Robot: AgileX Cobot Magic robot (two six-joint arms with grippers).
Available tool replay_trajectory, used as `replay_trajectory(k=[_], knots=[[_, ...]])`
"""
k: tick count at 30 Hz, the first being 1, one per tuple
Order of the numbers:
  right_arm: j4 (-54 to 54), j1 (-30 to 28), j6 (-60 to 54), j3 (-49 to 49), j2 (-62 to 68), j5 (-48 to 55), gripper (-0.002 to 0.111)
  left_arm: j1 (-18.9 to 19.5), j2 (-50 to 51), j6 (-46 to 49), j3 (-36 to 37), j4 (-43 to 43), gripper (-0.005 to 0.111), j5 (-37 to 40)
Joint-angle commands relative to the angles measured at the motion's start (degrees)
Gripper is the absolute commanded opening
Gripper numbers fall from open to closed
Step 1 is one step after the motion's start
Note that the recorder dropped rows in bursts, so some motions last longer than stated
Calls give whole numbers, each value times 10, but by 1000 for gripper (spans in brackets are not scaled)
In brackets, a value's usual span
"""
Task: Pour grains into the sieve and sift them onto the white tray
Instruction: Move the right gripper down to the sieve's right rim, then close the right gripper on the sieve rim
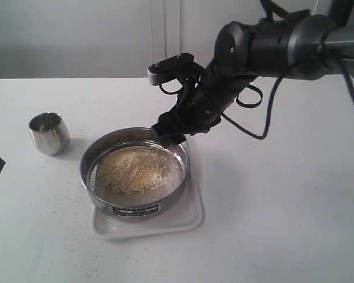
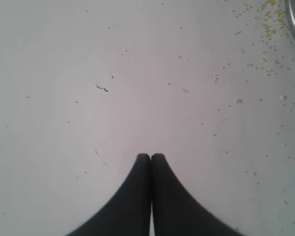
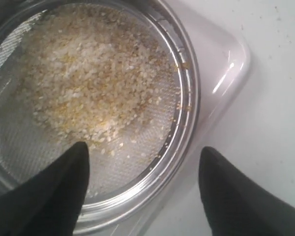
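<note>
Where grains [image 1: 133, 170] heap, one sieve [image 1: 106, 204], one white tray [image 1: 186, 220], one cup [image 1: 49, 133].

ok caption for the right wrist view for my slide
Open right gripper above the rim of the sieve, grains heaped inside, white tray beneath.

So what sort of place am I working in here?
Probably a lab or test bench, not a home kitchen: a bare white tabletop against a plain wall, a labelled steel sieve on a white tray, a steel cup.
</note>
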Motion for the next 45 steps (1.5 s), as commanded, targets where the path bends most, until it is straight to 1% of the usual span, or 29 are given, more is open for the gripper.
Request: replay_trajectory(k=[1,8,15,19,28,34,35,36,37,45], knots=[[-57,1,49,-45,42,11,57,-4,-6,-1,4,-5,0,4],[-63,1,50,-68,80,6,55,-4,-6,-1,4,-5,0,4],[-96,1,61,-70,105,-8,55,-4,-6,-1,4,-5,0,4],[-95,0,68,-70,119,-27,49,-4,-6,-1,4,-5,0,4],[-94,-5,78,-70,149,-43,47,-4,-6,-1,4,-5,0,4],[-94,-5,78,-70,151,-44,23,-4,-6,-1,4,-5,0,4],[-94,-5,78,-70,151,-44,15,-4,-6,-1,4,-5,0,4],[-94,-5,78,-70,151,-44,10,-4,-6,-1,4,-5,0,4],[-94,-5,80,-70,151,-44,0,-4,-6,-1,4,-5,0,4],[-89,-5,109,-71,141,-63,0,-4,-6,-1,4,-5,0,4]])
